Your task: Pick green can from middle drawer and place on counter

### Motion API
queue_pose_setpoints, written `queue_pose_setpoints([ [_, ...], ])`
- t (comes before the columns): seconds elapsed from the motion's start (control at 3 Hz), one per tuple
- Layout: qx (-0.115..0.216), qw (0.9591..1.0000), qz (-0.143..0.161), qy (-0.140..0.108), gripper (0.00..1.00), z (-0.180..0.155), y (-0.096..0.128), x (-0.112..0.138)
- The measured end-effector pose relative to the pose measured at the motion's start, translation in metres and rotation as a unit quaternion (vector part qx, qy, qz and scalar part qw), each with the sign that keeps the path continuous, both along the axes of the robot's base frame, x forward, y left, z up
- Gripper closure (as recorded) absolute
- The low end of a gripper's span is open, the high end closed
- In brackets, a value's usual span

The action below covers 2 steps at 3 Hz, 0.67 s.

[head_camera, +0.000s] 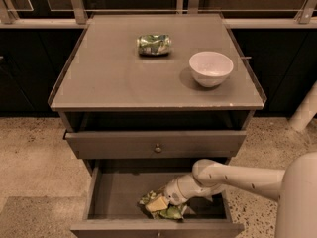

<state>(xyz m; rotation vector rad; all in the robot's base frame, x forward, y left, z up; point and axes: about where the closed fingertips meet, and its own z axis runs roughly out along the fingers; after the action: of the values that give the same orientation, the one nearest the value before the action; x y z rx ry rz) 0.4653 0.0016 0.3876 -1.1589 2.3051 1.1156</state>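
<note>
The green can [171,213], a crumpled foil packet, is seen in the open middle drawer [116,195], at 6 o'clock by its front wall. The gripper [158,204] is laid on it from 3 o'clock; whether the packet is pinched cannot be told. On the worktop [114,78] a white bowl [211,68] is seen at 3 o'clock.

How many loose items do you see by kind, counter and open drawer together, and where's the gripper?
Dented green-and-white can, on the counter: 1
White bowl, on the counter: 1
Green foil packet, in the bottom drawer: 1
Total: 3
Gripper is down in that drawer, at the packet.
</note>
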Motion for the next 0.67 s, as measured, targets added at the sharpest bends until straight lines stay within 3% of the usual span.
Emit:
queue_pose_setpoints([
  [0.33, 0.000, 1.0000, 0.000, 0.000, 0.87, 0.000, 0.000, 0.000],
  [0.67, 0.003, 0.9999, 0.000, -0.012, 1.00, 0.010, -0.004, 0.002],
])
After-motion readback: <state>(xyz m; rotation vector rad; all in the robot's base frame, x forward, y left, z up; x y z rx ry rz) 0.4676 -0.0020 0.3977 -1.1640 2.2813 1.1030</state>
